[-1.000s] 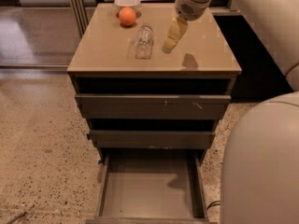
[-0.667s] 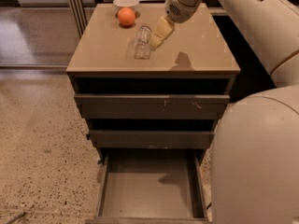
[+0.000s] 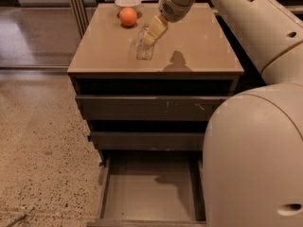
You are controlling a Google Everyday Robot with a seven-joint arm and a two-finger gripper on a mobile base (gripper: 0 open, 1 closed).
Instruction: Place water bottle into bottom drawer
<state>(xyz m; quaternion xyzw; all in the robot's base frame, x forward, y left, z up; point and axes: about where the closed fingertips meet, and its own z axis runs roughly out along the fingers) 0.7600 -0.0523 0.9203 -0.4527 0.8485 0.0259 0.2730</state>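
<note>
The clear water bottle (image 3: 144, 48) lies on the tan cabinet top (image 3: 199, 46), left of centre. My gripper (image 3: 153, 35), with yellowish fingers, hangs right over the bottle's far end, its tips at or just above it. The bottom drawer (image 3: 151, 193) is pulled out below, its flat grey floor bare, partly hidden at the right by my arm.
An orange (image 3: 128, 16) and a white bowl (image 3: 128, 3) sit at the back of the cabinet top, just left of the gripper. Two upper drawers (image 3: 147, 107) stand slightly out. My large white arm (image 3: 255, 150) fills the right side. Speckled floor lies to the left.
My gripper has moved left across the cabinet top, from right of the bottle to directly over it. The bottle has not moved.
</note>
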